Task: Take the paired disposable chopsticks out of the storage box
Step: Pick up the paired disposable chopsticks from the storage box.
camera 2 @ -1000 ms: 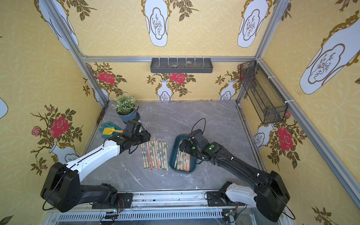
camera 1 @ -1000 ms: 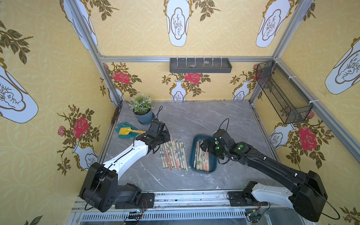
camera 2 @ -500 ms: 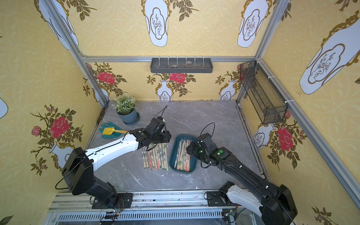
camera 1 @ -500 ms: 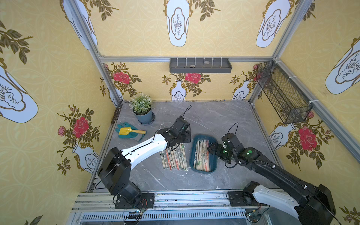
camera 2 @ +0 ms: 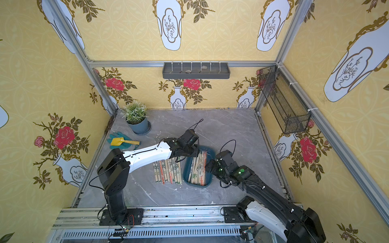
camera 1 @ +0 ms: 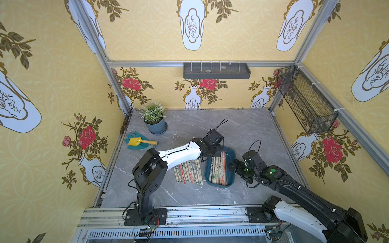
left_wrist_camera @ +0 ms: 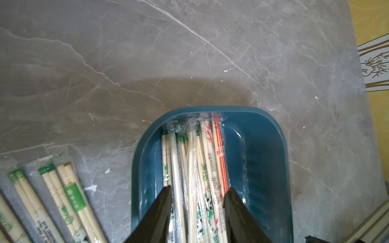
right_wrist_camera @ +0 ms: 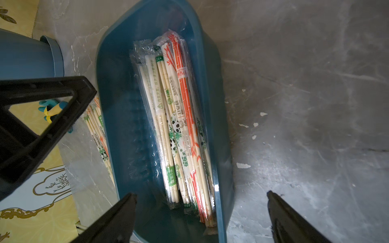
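Finds the storage box (camera 1: 229, 156) flat on the grey table (camera 1: 248, 130), between the two arms, with a stack of the paired disposable chopsticks (camera 1: 219, 170) lying lengthwise inside, crowded toward its left side. Notes a row of sleeved pairs (camera 1: 188, 171) out on the table just beside the box, on its left. Records the left arm rising from its base and bent at the elbow, white forearm passing above that row, wrist pitched down near the far end of the box. Places the left gripper (left_wrist_camera: 199, 188) above the box, jaws part-way apart, one finger on each flank of the stack. Sees no sleeve clamped or raised. Records the right arm bent at the elbow, reaching in from the right, with the right gripper (right_wrist_camera: 201, 194) above the right rim of the box. Finds its jaws spread wide, one finger over the box interior and the other over bare table, holding nothing.
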Robot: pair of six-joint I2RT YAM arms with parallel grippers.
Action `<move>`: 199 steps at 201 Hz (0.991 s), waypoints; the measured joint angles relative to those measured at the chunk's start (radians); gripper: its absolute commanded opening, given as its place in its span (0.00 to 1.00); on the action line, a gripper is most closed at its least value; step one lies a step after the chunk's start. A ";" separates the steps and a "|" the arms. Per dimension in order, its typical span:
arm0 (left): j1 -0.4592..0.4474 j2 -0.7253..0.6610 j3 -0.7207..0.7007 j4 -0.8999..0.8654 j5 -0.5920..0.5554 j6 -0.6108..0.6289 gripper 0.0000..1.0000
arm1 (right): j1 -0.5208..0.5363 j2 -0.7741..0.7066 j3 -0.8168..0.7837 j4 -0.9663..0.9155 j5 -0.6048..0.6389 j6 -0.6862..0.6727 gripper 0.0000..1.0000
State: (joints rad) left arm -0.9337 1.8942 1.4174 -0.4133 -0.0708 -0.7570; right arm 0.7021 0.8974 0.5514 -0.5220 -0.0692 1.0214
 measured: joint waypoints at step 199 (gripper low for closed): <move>-0.026 0.175 0.072 -0.027 0.032 0.020 0.29 | -0.003 -0.014 -0.026 0.001 -0.007 0.008 0.97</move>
State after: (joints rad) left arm -0.9596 2.0693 1.4895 -0.4404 -0.0391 -0.7372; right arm 0.6987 0.8837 0.5255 -0.5209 -0.0765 1.0290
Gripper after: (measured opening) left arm 0.297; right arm 0.975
